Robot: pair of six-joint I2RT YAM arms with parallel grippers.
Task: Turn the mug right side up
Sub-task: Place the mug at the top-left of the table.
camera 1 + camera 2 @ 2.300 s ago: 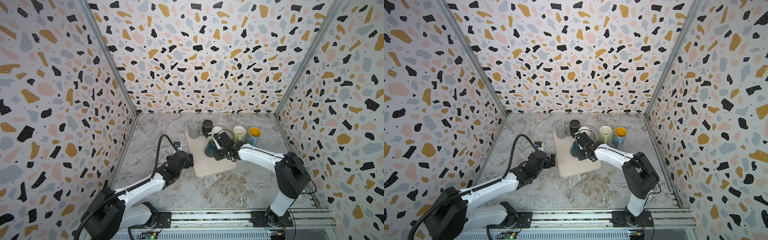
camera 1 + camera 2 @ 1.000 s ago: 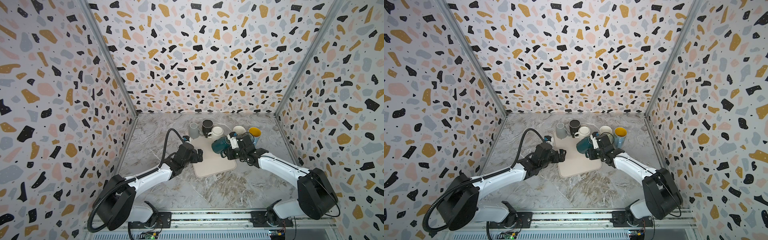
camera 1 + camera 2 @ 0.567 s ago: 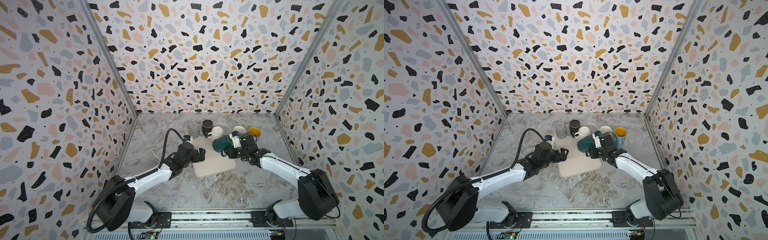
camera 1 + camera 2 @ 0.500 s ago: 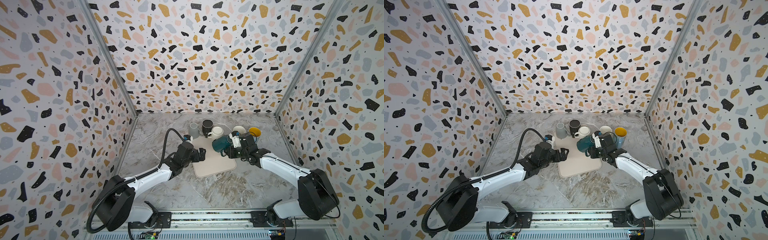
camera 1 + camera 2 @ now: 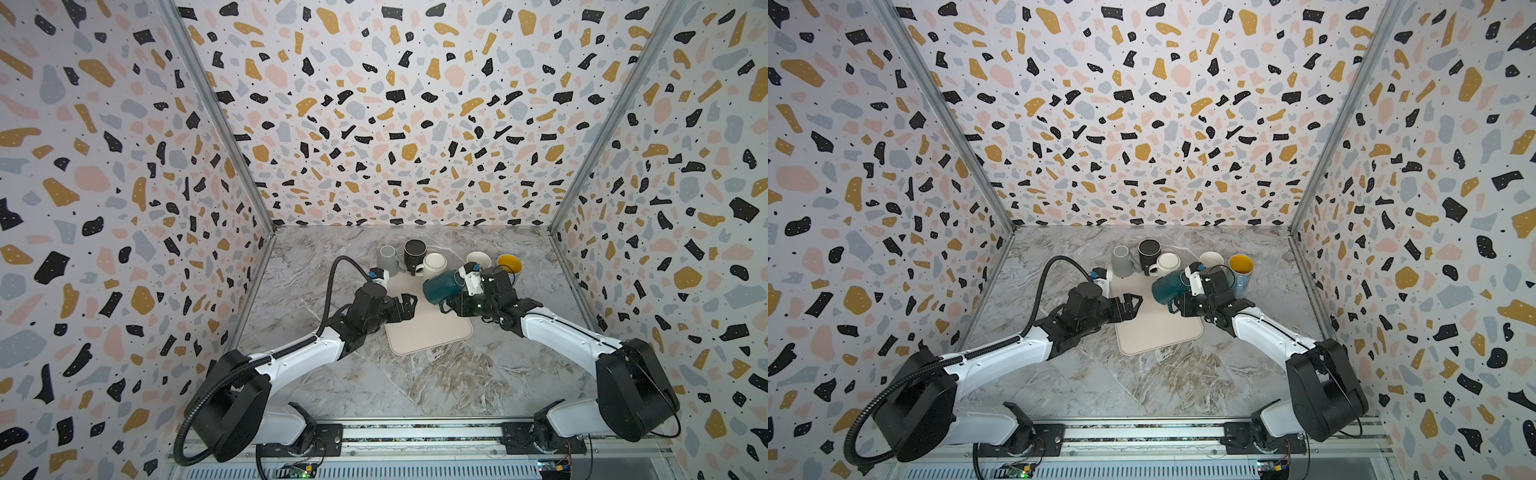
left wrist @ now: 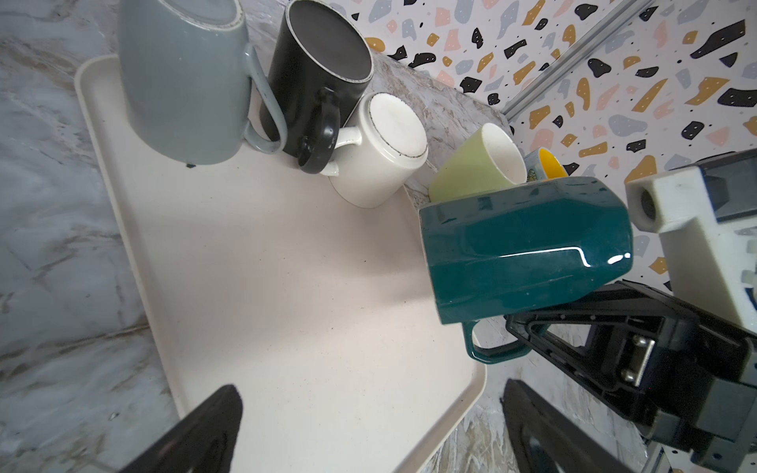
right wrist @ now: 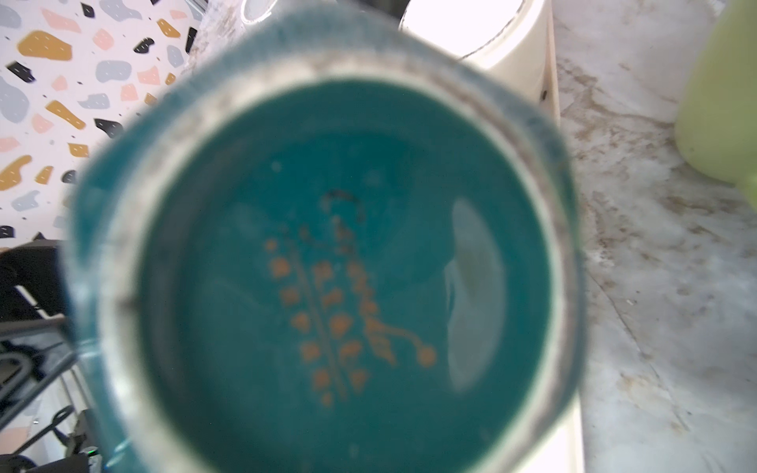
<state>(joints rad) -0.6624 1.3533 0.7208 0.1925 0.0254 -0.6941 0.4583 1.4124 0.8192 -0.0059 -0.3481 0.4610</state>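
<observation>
- Left wrist view showed the teal mug [image 6: 524,250] lying on its side in the air, with its handle hanging under the body.
- One black finger [image 6: 581,323] of the right gripper [image 5: 453,306] pressed against that handle. The jaws were clamped on it, so the mug was carried by the handle alone.
- Taking the marble floor [image 5: 436,382] in both top views as a dial with 12 at the back wall, the mug hung over the 2 o'clock corner of the cream tray [image 5: 428,332]. Its mouth faced about 9 o'clock and its base about 3 o'clock.
- The right wrist view was filled by a blurred view of the mug's base, a pale unglazed ring around a gold stamp.
- The left gripper [image 5: 409,306] hovered at the tray's 9 o'clock edge with its jaws spread wide and nothing between them. It pointed toward 3 o'clock at the mug's mouth, close to it but apart.
- A grey mug [image 5: 387,259] stood base up at the tray's 11 o'clock corner, with a black mug [image 5: 414,251] just beside it.
- A white mug [image 5: 434,264] stood base up, touching the black mug's handle.
- At 1 o'clock, off the tray, were a pale green mug [image 5: 478,258] and a yellow-lined mug [image 5: 509,264]. Both were partly hidden behind the right wrist.
</observation>
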